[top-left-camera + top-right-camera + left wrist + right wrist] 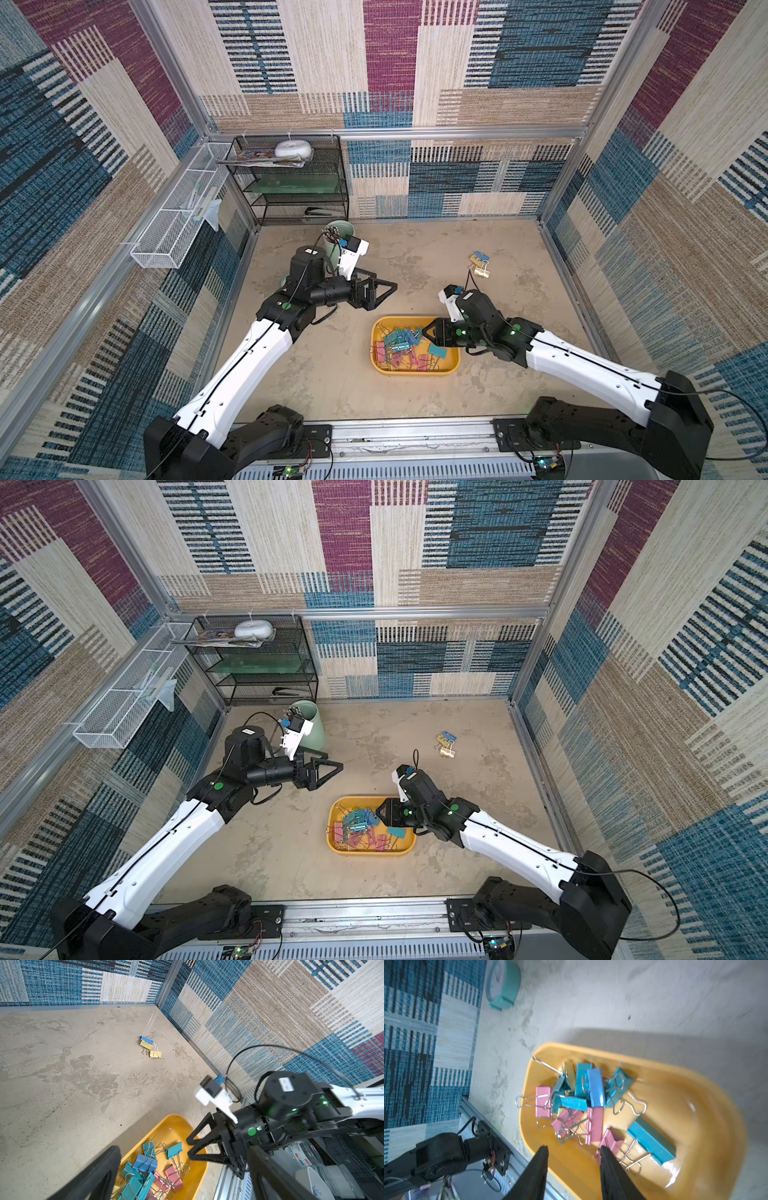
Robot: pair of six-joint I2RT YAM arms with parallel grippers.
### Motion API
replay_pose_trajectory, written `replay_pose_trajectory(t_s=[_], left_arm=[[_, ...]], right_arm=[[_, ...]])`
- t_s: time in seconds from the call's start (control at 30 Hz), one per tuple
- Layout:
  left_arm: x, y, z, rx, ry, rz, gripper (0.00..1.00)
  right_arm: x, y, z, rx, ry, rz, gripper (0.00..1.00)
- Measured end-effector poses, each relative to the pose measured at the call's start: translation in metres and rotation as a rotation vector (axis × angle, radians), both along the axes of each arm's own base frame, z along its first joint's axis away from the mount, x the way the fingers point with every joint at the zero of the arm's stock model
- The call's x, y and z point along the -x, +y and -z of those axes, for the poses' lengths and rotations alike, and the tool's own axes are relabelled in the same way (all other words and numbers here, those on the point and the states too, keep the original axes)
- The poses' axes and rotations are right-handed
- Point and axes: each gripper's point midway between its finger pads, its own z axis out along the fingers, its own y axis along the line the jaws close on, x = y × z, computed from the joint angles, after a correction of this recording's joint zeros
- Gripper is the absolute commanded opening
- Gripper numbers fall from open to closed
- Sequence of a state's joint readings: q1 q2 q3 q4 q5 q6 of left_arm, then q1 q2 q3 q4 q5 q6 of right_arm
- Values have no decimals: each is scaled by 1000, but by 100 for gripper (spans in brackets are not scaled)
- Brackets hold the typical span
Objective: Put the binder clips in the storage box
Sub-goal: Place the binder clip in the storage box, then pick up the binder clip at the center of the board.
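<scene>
Right gripper (573, 1148) hangs low over the box (376, 332), jaws apart and nothing between them. A pink clip (610, 1140) lies just beside one fingertip. Just ahead of the tips sits the heap of clips (579, 1101), teal, pink, blue and a little yellow, their wire handles tangled, all inside the yellow walls. One teal clip (652, 1145) lies apart from the heap on the box floor.

The job looks mostly done, with the bulk of the clips in the box. What is left lies well behind the right gripper, out on the table (316, 374): three loose clips (481, 264), one blue and two yellow, touching each other.

Left gripper (380, 286) stands wide open and empty, off to the side and well clear of the box.

A white label (286, 1084) on the right arm's motor housing carries print too small to read. No brand name shows anywhere.
</scene>
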State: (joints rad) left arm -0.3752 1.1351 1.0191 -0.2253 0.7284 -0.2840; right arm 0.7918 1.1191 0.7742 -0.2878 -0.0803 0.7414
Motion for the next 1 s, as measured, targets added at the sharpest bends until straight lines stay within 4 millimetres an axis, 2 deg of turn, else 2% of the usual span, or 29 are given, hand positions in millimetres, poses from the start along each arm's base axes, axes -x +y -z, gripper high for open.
replay_pose_trajectory(t_s=[0.1, 0.17, 0.23, 0.3, 0.4, 0.47, 0.53, 0.7, 0.87, 1.0], left_arm=[[0, 0, 0, 0, 0, 0, 99], [0, 0, 0, 0, 0, 0, 99], [0, 0, 0, 0, 0, 0, 99], [0, 0, 0, 0, 0, -1, 99], [0, 0, 0, 0, 0, -1, 99], [0, 0, 0, 0, 0, -1, 99], [0, 0, 0, 0, 0, -1, 99], [0, 0, 0, -1, -1, -1, 99], [0, 0, 0, -1, -1, -2, 99], [0, 0, 0, -1, -1, -3, 99]], right_arm=[[-32, -23, -37, 40, -162, 137, 48], [-56, -44, -54, 89, -246, 242, 48], [-83, -72, -62, 160, -296, 359, 48], [-109, -101, -58, 217, -292, 471, 48], [-139, -148, -39, 240, -230, 630, 49], [-152, -172, -20, 203, -175, 713, 50], [-163, -186, 2, 140, -99, 770, 51], [-190, -195, 57, -27, 101, 844, 55], [-211, -196, 88, -152, 201, 844, 56], [-220, -203, 102, -212, 246, 844, 51]])
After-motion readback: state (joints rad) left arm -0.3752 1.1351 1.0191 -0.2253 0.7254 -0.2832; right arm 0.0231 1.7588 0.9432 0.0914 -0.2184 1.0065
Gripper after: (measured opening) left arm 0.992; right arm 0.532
